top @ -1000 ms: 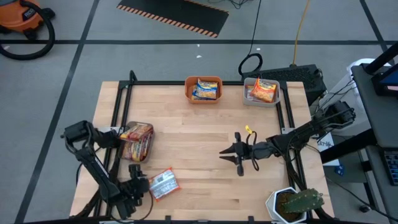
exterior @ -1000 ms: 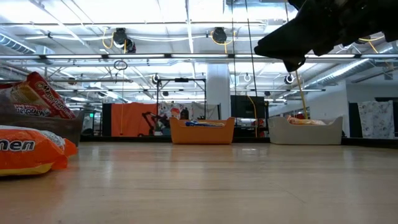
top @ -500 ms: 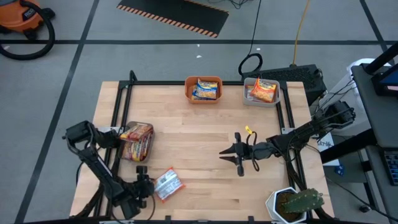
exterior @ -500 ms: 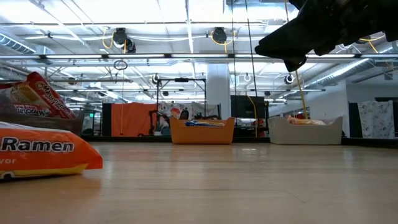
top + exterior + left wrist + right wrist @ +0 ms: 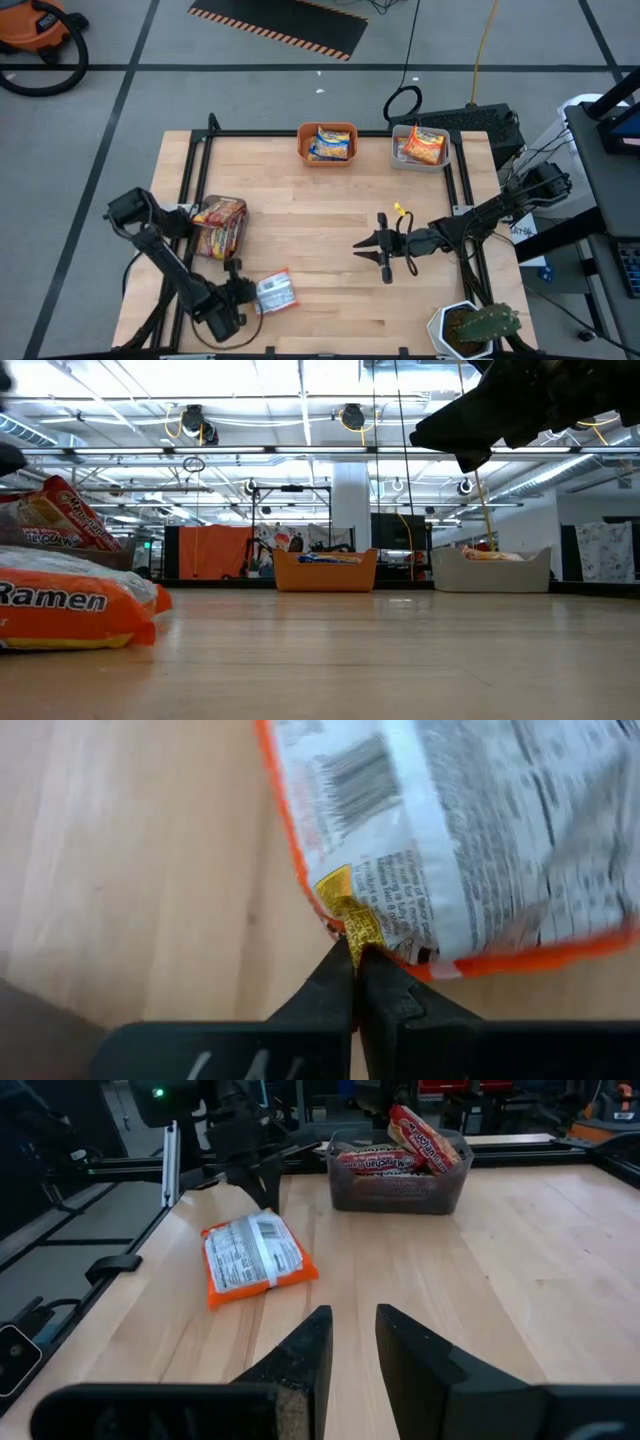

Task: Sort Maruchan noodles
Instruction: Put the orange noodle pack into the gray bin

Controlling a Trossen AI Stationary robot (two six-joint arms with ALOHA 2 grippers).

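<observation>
Clenched tight, the left gripper (image 5: 353, 952) is pinching the edge seam of an orange packet (image 5: 274, 293) that is lying label-back up on the table (image 5: 330, 220), near its front-left corner. In the left wrist view the two fingers are meeting with only the wrapper's crimped rim between them (a yellow patch sits right at the pinch). The packet (image 5: 252, 1258) is resting flat on the wood, just in front of a clear bin (image 5: 221, 227) that is holding more red-brown packets, some poking up over the rim.

Over on the other side, the right gripper (image 5: 384, 254) is hanging above the table's middle-right, its fingers (image 5: 303, 1356) standing slightly parted with nothing between them. It is well apart from the orange packet.

At the far edge, an orange bin (image 5: 327, 143) is holding yellow-blue packets, and a grey bin (image 5: 420, 148) beside it is holding an orange one. The low view is showing the gripped packet (image 5: 70, 610) at its left, with the word Ramen readable on the wrapper, and both far bins in the distance.
</observation>
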